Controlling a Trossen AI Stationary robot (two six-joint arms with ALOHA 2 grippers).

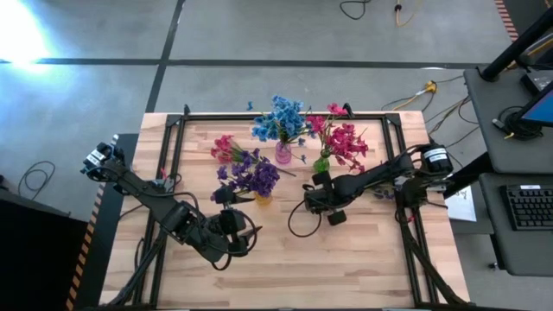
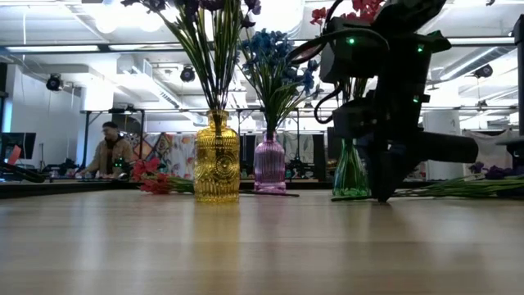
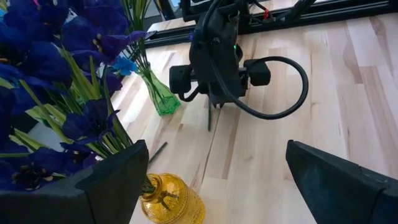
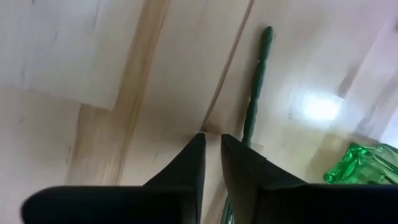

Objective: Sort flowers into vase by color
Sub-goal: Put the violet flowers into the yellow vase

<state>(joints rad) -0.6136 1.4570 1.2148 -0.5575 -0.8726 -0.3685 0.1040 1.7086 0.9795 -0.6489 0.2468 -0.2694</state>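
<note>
Three vases stand mid-table. An amber vase (image 1: 262, 199) holds purple flowers (image 1: 252, 175), a pink vase (image 1: 283, 154) holds blue flowers (image 1: 281, 121), and a green vase (image 1: 321, 164) holds red-pink flowers (image 1: 344, 142). My right gripper (image 4: 211, 138) points steeply down beside the green vase, shut, with its fingertips at the tabletop. A loose green stem (image 4: 255, 87) lies flat on the wood alongside one finger. My left gripper (image 3: 217, 186) hangs open near the amber vase, holding nothing. My right gripper comes from above, its shut fingers (image 4: 239, 162) pointing down, their tips at the wood. Nothing shows in the narrow slit between them. The stem's end part (image 4: 247, 134) runs close along the outer side of one finger and goes behind it; I cannot tell whether they touch.
Loose red-pink sprigs (image 1: 223, 147) lie on the table left of the pink vase. More loose sprigs with purple blooms (image 2: 491, 172) lie toward the right edge. A black frame rail (image 1: 285, 115) borders the far side. Bare wood spreads along the near side.
</note>
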